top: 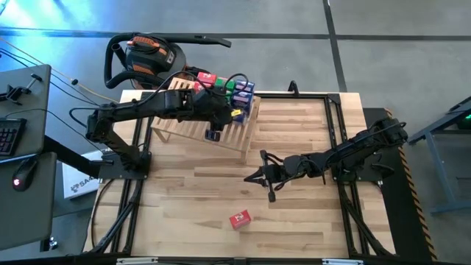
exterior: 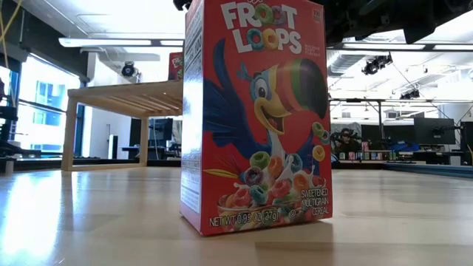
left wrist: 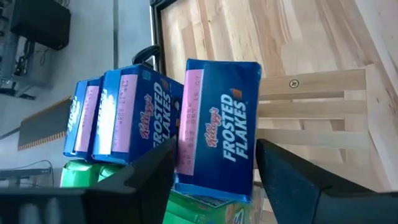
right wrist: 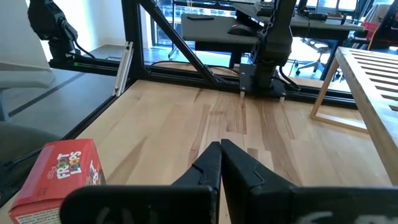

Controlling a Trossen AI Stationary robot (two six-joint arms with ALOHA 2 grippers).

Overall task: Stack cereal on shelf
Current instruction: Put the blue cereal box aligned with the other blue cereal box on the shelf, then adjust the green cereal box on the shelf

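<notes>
My left gripper [top: 229, 110] reaches over the slatted wooden shelf [top: 193, 126] toward the group of cereal boxes [top: 234, 88] at its far right end. In the left wrist view it [left wrist: 216, 152] is half open around a blue Frosted Flakes box [left wrist: 217, 118], which sits beside two more blue boxes [left wrist: 118, 115] and beside green boxes [left wrist: 84, 174]. A red Froot Loops box [top: 239, 218] [exterior: 255, 118] stands upright on the table near its near edge. My right gripper [top: 250, 177] [right wrist: 221, 158] waits shut over the middle of the table, above and beyond the red box [right wrist: 59, 180]. My left gripper has the blue Frosted Flakes box between its two fingers, one finger [left wrist: 158, 171] at each narrow side, near the box's lower end [left wrist: 214, 180]. The box's underside lies over the shelf, beside the green boxes; whether it rests on the shelf I cannot tell.
The shelf stands on short legs [exterior: 70, 133] at the table's far left, with a red box [exterior: 175, 65] on it. A black metal frame [top: 335, 140] borders the table. An orange-and-black vacuum [top: 147, 55] sits beyond the far edge. Bare tabletop [top: 184, 199] lies around the red box.
</notes>
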